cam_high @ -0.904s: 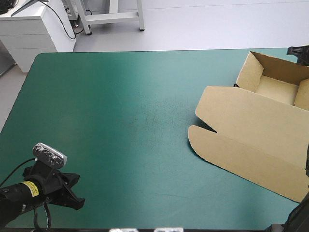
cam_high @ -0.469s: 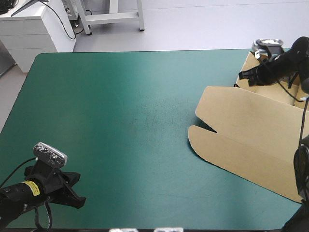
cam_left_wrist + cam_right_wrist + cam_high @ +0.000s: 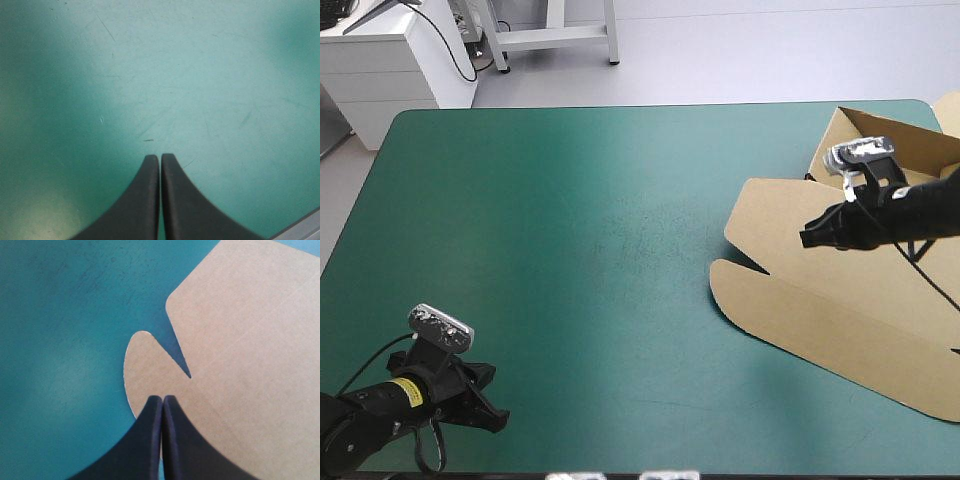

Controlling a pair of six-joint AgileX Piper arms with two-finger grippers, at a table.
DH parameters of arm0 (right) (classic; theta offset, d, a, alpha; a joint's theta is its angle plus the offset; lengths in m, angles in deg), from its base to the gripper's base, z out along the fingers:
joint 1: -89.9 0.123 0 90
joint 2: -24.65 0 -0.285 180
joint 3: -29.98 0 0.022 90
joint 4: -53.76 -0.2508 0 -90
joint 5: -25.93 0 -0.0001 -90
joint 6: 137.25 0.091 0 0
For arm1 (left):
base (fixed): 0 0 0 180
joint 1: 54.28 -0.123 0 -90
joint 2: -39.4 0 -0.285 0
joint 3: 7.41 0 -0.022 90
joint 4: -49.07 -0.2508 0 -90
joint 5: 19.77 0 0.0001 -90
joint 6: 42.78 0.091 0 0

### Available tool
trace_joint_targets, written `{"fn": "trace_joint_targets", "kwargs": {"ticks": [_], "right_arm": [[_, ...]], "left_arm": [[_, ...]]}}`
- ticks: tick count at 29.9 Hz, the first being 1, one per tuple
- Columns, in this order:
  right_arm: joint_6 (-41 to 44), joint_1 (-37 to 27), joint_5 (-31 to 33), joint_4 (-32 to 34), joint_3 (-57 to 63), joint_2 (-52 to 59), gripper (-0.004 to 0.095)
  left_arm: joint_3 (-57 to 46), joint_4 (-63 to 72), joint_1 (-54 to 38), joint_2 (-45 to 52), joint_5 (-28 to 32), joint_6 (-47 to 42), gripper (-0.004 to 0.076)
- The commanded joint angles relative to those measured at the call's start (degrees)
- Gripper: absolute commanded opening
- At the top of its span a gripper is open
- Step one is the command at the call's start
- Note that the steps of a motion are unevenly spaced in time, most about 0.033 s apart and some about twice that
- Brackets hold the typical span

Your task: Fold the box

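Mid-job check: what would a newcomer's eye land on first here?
The brown box, an open tray with its lid lying flat, fills the right side of the teal-green cover. The right gripper is over the lid by its notched corner, jaws shut. The left gripper, jaws shut too, is over bare cover at the near left corner.

Box (image 3: 820, 305) of matt, smooth brown board — teal-green cover (image 3: 570, 230) faintly scratched.
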Motion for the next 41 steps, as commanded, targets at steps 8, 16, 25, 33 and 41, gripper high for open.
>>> {"fn": "trace_joint_targets", "kwargs": {"ticks": [8, 16, 25, 33, 41], "right_arm": [[-6.6, -0.05, -3.47, -0.33, 17.27, 25.29, -0.0019], [-1.67, -0.05, -11.91, 3.16, 29.42, 40.64, -0.0019], [6.34, -0.05, -17.55, 10.09, 39.59, 55.55, -0.0019], [9.11, -0.05, -17.93, 13.42, 43.54, 63.01, -0.0019], [9.77, -0.05, -18.17, 13.73, 45.55, 65.37, -0.0019]], "left_arm": [[1.35, 0.98, 0.3, -0.19, 2.91, 0.1, -0.0008], [1.31, 1.21, 0.3, -0.19, 3.41, 4.79, -0.0008], [-0.95, 1.48, 0.3, -0.05, 5.16, 4.88, -0.0008], [-6.3, 4.24, 0.3, 0.37, 8.32, 4.88, -0.0008], [-7.59, 3.99, 0.3, 0.37, 8.53, 4.88, -0.0008]]}}
